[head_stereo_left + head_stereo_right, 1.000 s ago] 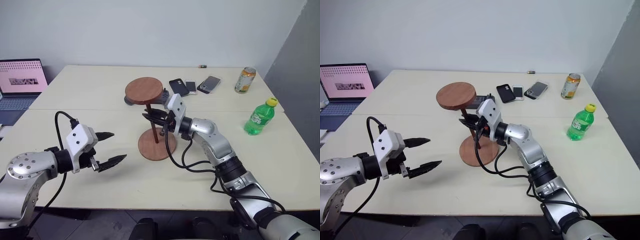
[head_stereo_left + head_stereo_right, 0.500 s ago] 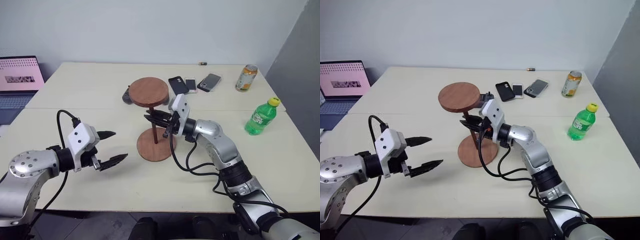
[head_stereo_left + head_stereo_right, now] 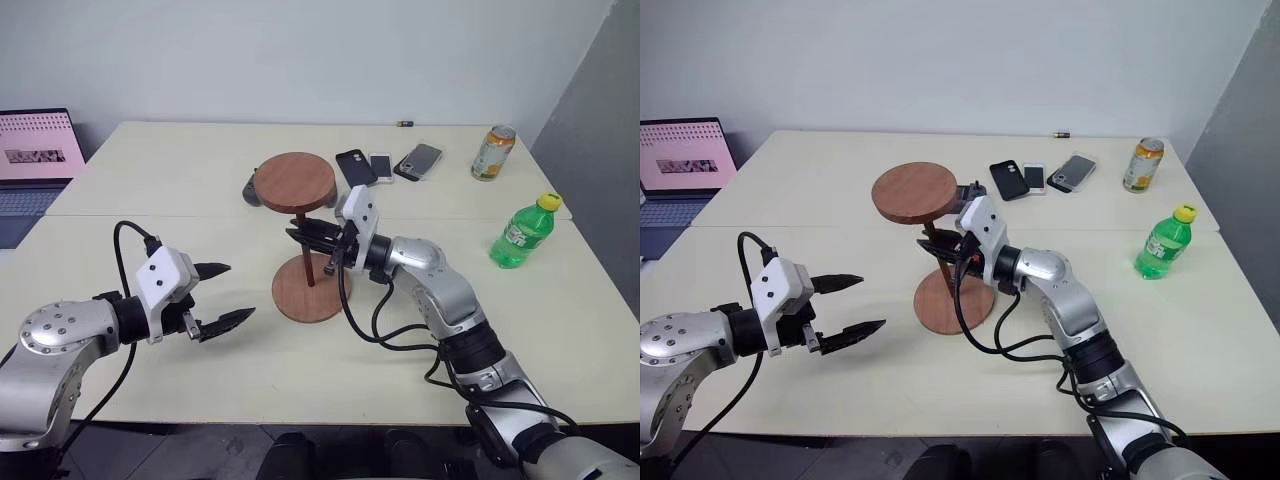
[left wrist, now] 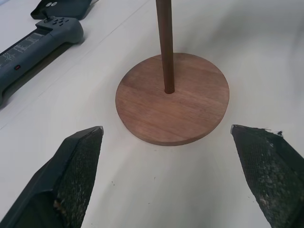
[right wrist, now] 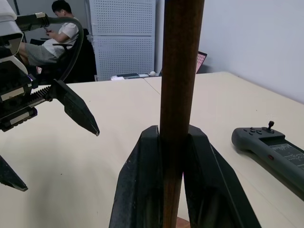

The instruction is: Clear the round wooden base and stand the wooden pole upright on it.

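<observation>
The round wooden base (image 3: pixel 288 303) lies flat on the table, with nothing else resting on it. The wooden pole (image 3: pixel 310 270) stands upright in the base's centre hole (image 4: pixel 167 89), its fixed disc (image 3: pixel 294 182) on top. My right gripper (image 3: pixel 309 236) reaches in level from the right and is shut on the pole's shaft (image 5: pixel 180 61) about halfway up, a finger (image 5: pixel 140 190) on each side. My left gripper (image 3: pixel 238 290) hovers to the left of the base, open and holding nothing, with its fingers (image 4: pixel 76 166) pointing toward the base.
A grey game controller (image 3: pixel 249 190) lies just behind the pole. Three phones (image 3: pixel 357 168) lie further back. A drink can (image 3: pixel 491 153) and a green bottle (image 3: pixel 520 235) stand at the right. A laptop (image 3: pixel 35 155) sits far left. A person (image 5: pixel 57 33) sits beyond the table.
The camera has shifted a little. The pole, the base and both grippers keep their places.
</observation>
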